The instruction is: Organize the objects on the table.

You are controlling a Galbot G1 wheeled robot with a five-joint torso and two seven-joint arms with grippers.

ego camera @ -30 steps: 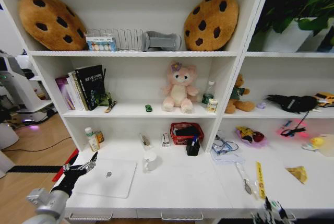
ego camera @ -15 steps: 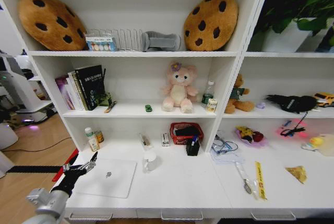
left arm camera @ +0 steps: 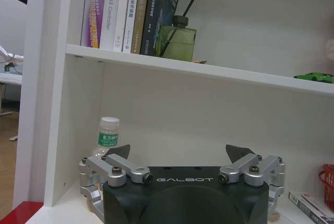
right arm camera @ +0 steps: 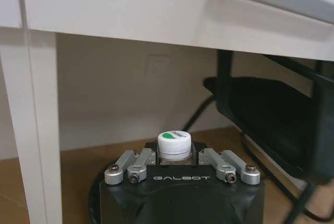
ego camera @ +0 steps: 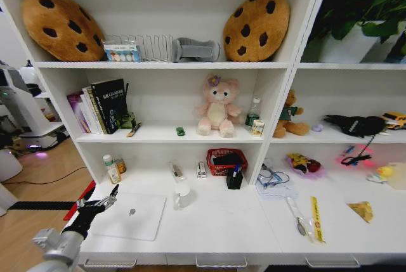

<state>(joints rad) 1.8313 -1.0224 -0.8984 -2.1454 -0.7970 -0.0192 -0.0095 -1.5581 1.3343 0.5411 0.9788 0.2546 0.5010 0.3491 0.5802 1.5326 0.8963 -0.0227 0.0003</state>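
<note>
Your left gripper is hovering at the table's left end, right at the near-left corner of the laptop, not touching it as far as I can tell. Fingers are spread wide with nothing between them; the left wrist view shows both tips well apart, pointing at the back wall under the lower shelf.

The laptop lies flat and closed on the left part of the table, logo up. Just past its right edge stands a white cup. Further back against the wall you've got a small bottle with a pale cap, which also turns up in the left wrist view just above the left finger.

The green car sits on the lower shelf, left of the pink plush. You can catch it at the shelf edge in the left wrist view too. A pen holder stands near the red basket with a blue-capped pen poking out.

Your right gripper is down below the tabletop, near the floor. It's clamped around a little white-capped bottle, cap with a green mark sticking up between the fingers.
</note>
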